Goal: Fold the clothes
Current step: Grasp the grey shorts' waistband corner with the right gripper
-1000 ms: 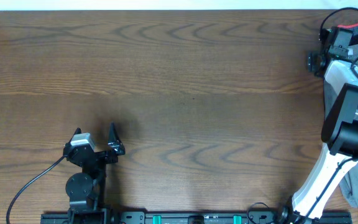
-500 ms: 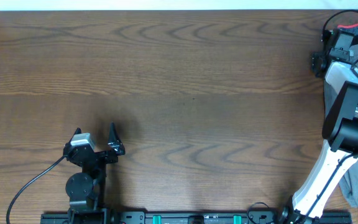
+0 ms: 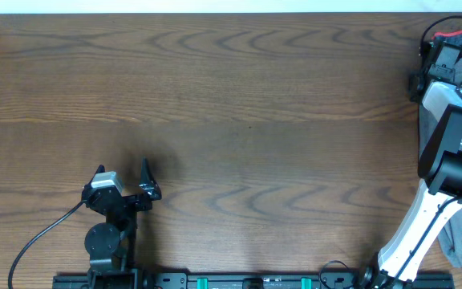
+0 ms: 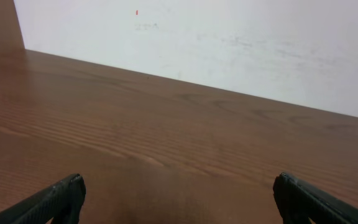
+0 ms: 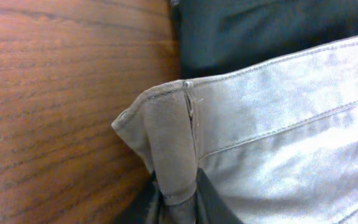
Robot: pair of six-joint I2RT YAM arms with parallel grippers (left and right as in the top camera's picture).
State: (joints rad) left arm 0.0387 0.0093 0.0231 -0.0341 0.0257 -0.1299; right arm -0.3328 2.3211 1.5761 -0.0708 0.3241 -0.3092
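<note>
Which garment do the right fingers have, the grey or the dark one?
The grey shorts: the fingers of the right gripper pinch a fold at their waistband, while the dark garment lies beyond, untouched.

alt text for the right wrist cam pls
The right gripper pinches the waistband of grey-green shorts by a belt loop, at the bottom of frame. Wooden table fills the left; dark fabric shows above the shorts.
</note>
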